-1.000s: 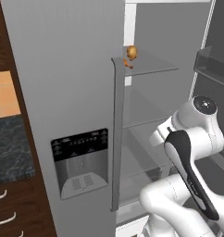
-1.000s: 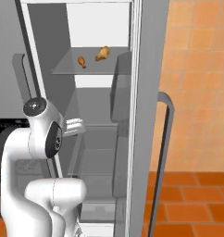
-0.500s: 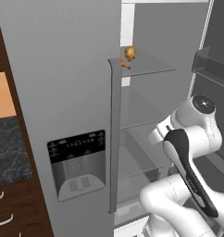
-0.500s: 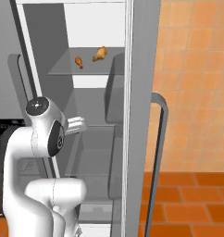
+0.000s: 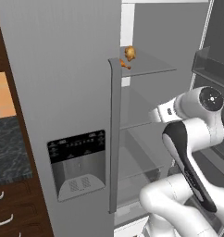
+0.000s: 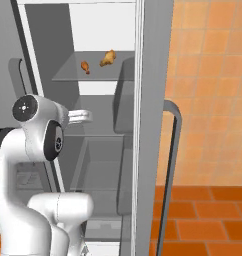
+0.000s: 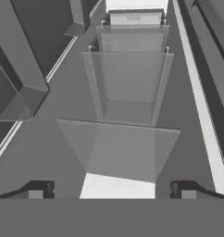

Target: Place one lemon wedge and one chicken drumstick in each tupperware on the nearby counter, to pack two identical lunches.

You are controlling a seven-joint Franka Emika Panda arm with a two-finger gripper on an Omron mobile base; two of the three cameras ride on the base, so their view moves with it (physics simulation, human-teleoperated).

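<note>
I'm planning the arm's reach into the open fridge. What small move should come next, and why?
Probably raise the open gripper toward the upper glass shelf: both chicken drumsticks lie there, well above the hand, and it holds nothing.

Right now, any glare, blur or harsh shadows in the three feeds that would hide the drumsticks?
Left base view: flat, even render lighting, no glare; chicken drumsticks small but sharp on the translucent fridge shelf, partly behind the door edge. Right base view: both in full view, faint shadows under them. Hand view: grey and low-contrast, see-through fridge shelves overlap confusingly; open gripper at the bottom edge.
</note>
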